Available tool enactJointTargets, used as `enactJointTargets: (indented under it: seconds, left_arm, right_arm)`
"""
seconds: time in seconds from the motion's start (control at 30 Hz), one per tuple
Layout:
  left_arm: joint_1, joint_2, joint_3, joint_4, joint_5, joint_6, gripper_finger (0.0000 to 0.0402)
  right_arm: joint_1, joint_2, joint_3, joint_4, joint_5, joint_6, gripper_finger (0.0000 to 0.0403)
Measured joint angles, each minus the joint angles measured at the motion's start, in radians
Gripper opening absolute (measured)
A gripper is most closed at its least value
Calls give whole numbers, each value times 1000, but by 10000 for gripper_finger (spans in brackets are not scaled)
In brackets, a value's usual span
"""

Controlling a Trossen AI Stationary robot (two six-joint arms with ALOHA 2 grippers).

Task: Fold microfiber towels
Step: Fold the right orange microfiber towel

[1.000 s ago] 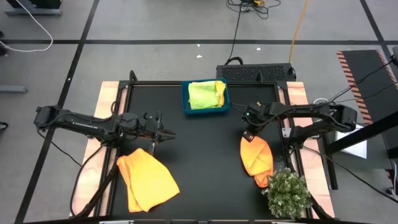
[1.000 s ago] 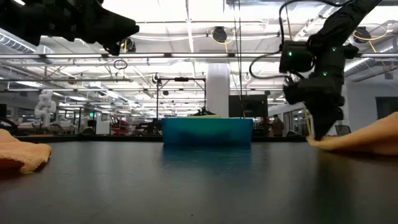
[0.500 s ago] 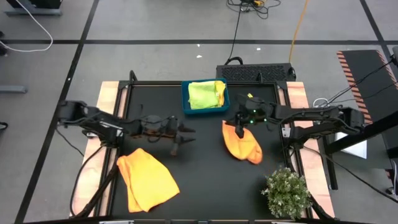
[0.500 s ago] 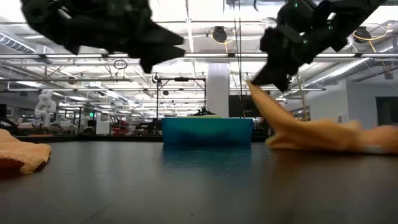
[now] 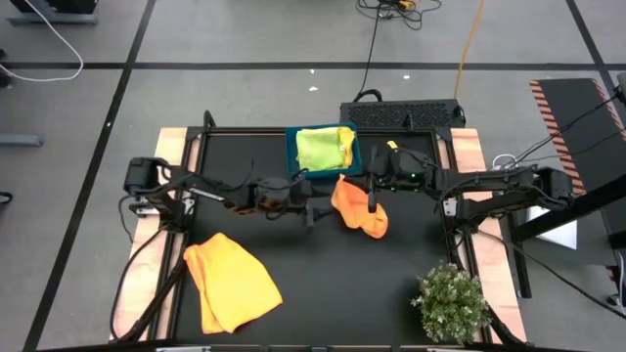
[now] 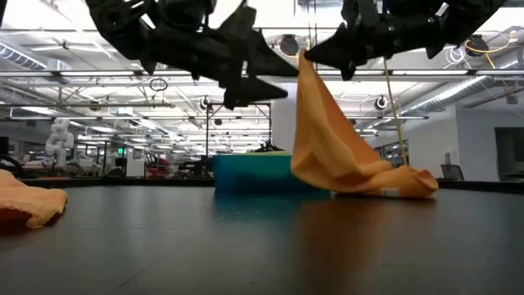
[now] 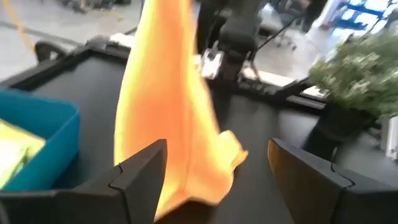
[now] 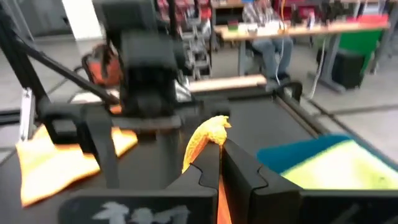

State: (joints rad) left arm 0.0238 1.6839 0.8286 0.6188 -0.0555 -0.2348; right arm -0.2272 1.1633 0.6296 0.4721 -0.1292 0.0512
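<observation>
The black bench (image 5: pixel 323 274) stands on grey tiled floor (image 5: pixel 245 39). The right end effector (image 5: pixel 370 202) pinches a lifted orange towel (image 5: pixel 354 205). The left end effector (image 5: pixel 311 217) is spread beside it.

Teal tray (image 5: pixel 291 171), bushy plant (image 5: pixel 452 304)

orange towel (image 5: pixel 356 207): lifted by one corner, draped, lower end on tabletop | second orange towel (image 5: pixel 231 283): crumpled flat, front-left | lime green towel (image 5: pixel 324 150), pale yellow towel (image 5: pixel 344 136): bunched together at back centre

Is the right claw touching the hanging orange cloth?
Touching. In the right wrist view the right claw pinches a corner of the orange microfiber cloth between shut fingers.
</observation>
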Motion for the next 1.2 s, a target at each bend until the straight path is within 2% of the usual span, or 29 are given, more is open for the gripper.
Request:
enactJointTargets:
  seconds: [0.13, 0.33, 0.5, 0.73, 0.93, 1.2]
  left_arm:
    - [-1, 37, 14, 0, -53, -12, 283]
    - [-13, 49, 14, -6, -55, -27, 283]
    - [-26, 49, 14, -87, -102, 6, 283]
    - [-26, 60, 13, -97, -103, 41, 283]
    - [-27, 60, 13, -94, -83, 42, 283]
    - [-45, 60, 14, -78, -94, 71, 282]
  right_arm:
    - [0, 0, 0, 58, -3, -19, 0]
    - [0, 0, 0, 133, -5, -16, 0]
    - [0, 0, 0, 210, -5, -13, 0]
    - [0, 0, 0, 328, -7, -5, 0]
    - [0, 0, 1, 462, -89, 69, 0]
    - [0, -10, 1, 465, -83, 68, 0]
